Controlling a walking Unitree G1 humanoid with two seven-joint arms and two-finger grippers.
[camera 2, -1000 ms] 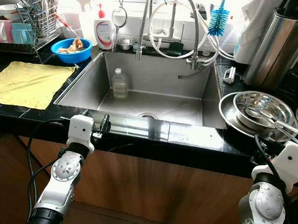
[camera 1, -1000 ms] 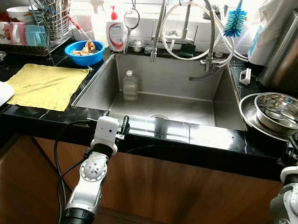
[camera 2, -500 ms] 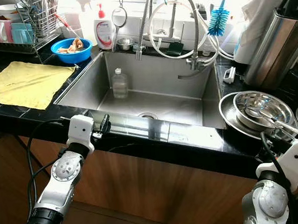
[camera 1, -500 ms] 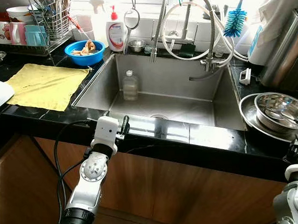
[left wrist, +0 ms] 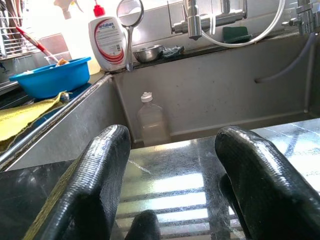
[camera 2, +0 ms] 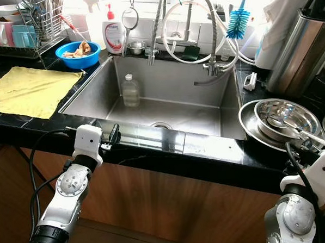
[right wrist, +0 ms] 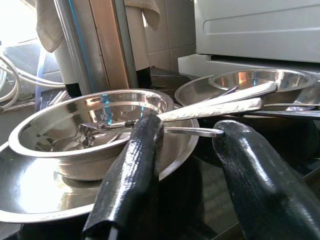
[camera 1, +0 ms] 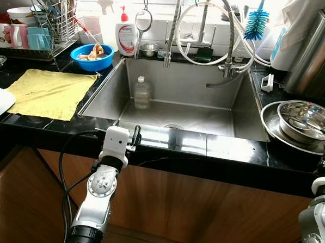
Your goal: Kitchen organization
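A deep steel sink (camera 1: 236,115) is set in the black counter (camera 1: 32,125), a clear plastic bottle (camera 1: 142,93) upright at its back wall. To its right a shiny steel bowl (camera 2: 282,118) sits on a plate (camera 2: 250,129), cutlery (right wrist: 210,106) across it. The right gripper (right wrist: 187,150), fingers spread, faces this bowl; the left gripper (left wrist: 172,165), also spread, rests at the sink's front edge. The bowl's contents are plainly visible.

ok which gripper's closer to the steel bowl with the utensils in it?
Right. The right gripper sits open just in front of the steel bowl, fingers flanking its utensil handles. The left gripper rests at the sink front edge, far across.
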